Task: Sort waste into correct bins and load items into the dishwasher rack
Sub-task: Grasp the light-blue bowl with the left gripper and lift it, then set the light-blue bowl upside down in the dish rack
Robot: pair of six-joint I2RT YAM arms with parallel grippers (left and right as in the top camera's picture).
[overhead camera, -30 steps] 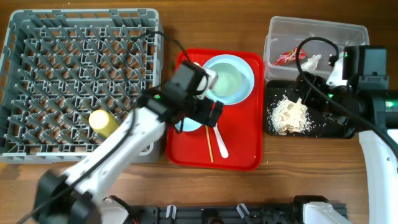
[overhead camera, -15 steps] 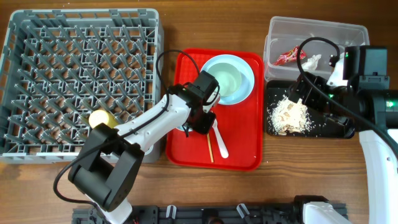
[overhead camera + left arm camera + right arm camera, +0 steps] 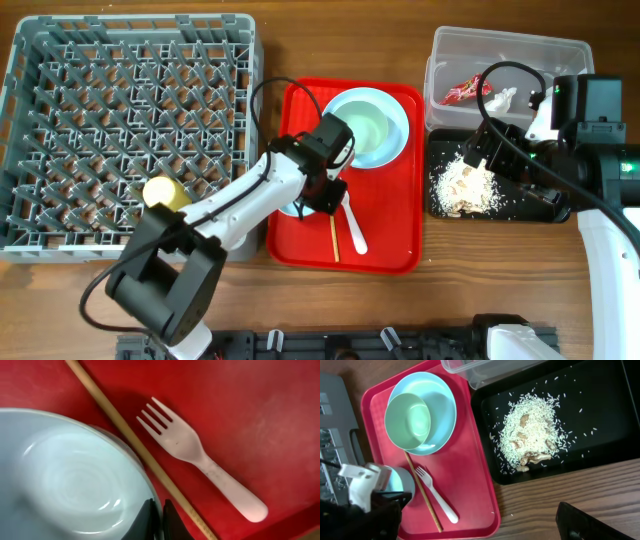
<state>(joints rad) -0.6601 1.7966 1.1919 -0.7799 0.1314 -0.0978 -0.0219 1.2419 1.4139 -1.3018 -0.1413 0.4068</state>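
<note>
the left tool (image 3: 160,517) is down on the large red plastic serving tray (image 3: 390,235), its 2 dark fingertips drawn narrow and pinched on the rim of a small pale bluish-white bowl (image 3: 75,480), 1 tip inside the rim and 1 outside. the bowl sits on the tray's left side, near the front. a thin wooden chopstick (image 3: 135,445) lies just beside the bowl, running along its edge, and a white plastic fork (image 3: 200,457) lies on the far side of the chopstick, tines pointing towards the tray's back.

at the back of the same tray a pale mint-green bowl (image 3: 407,421) sits inside a round pale blue-white plate (image 3: 442,405).

the large square grey plastic rack with upright pegs (image 3: 130,20) stands on the brown wooden bench (image 3: 480,290) to the left of the tray. a small yellow cup (image 3: 165,192) lies among its pegs near the front right.

to the right of the tray, the clear plastic rectangular tub (image 3: 540,50) holds a red shiny snack wrapper (image 3: 463,92) and a small crumpled white paper scrap (image 3: 500,100). just in front of it, the shallow black rectangular tray (image 3: 600,410) carries a heap of whitish rice-like food scraps (image 3: 530,435), with loose grains scattered around.

the right tool (image 3: 486,150) hangs above the black tray; its fingers are wide open.
</note>
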